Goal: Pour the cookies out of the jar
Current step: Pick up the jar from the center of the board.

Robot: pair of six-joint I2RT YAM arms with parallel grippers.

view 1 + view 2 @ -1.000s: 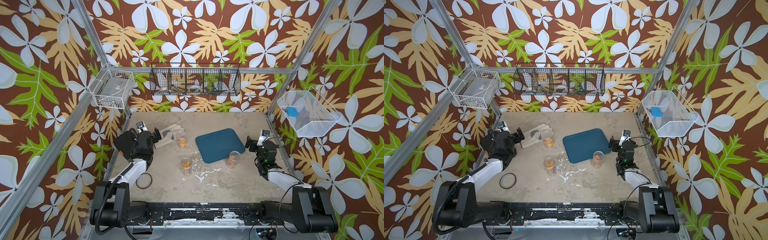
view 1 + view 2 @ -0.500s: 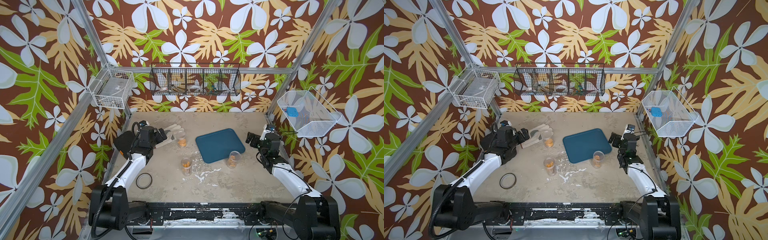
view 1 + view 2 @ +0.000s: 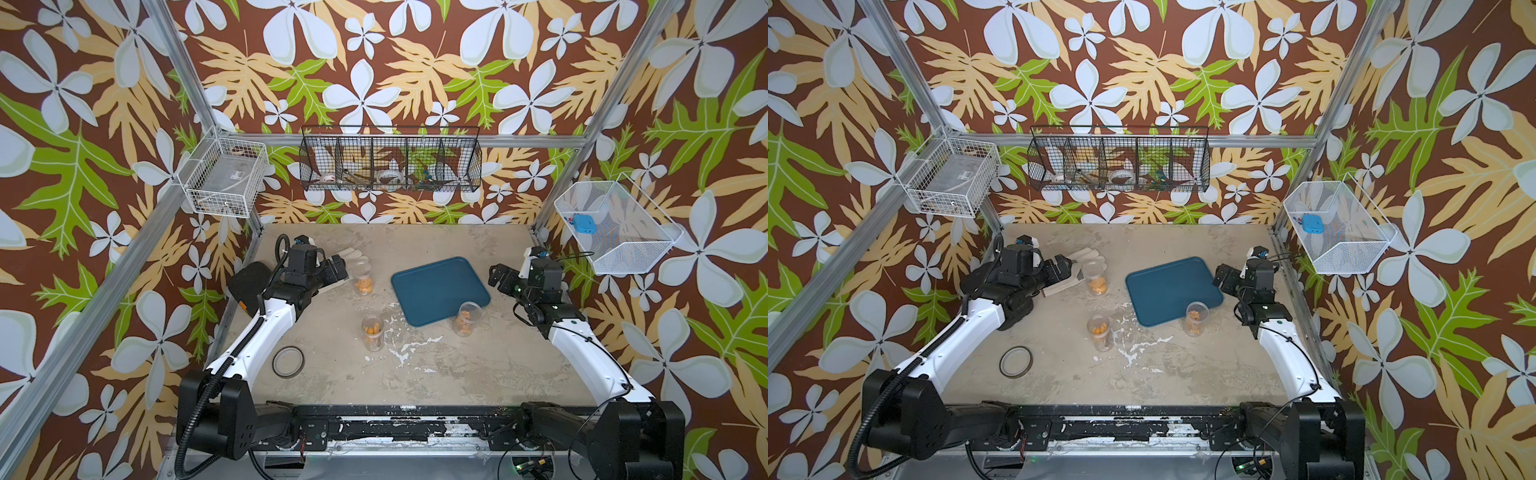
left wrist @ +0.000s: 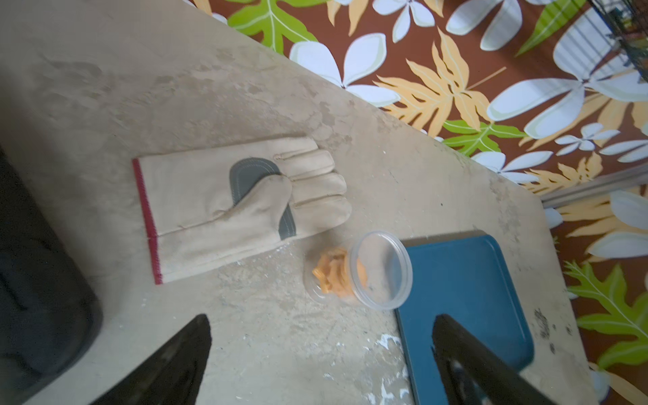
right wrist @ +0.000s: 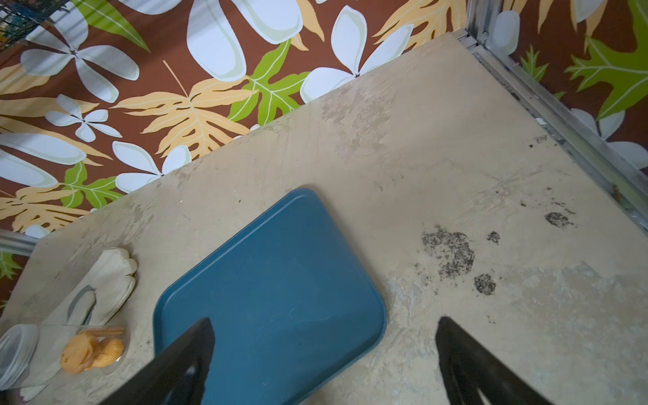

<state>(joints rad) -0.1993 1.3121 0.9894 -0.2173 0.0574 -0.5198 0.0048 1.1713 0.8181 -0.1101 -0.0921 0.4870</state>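
**Jars upright, cookies unpoured; both tools open and empty**

Top views: three clear jars stand upright on the tabletop (image 3: 415, 374), each holding orange cookies (image 3: 364, 285). The far jar (image 3: 363, 280) stands just beside the glove (image 3: 353, 254). The middle jar (image 3: 372, 332) stands apart, nearer the robot. The tray-side jar (image 3: 467, 318) is at the near corner of the blue tray (image 3: 432, 286); whether it touches the rim is unclear. The left tool (image 3: 338, 269), jaws spread and holding nothing, hovers over the glove, with the far jar just beyond on the tray side. The right tool (image 3: 1223, 277), also spread and empty, hovers at the tray's right edge.

Left wrist: the far jar (image 4: 361, 270) lies ahead of the spread jaws, long axis vertical, mouth open.

Right wrist: the tray (image 5: 273, 280) is ahead of the jaws and the far jar (image 5: 52, 350) is at the frame edge. The tray-side jar is out of view.

Judgement: the left arm is nearer the far jar, so a side grasp on its wall seems the likely next move.
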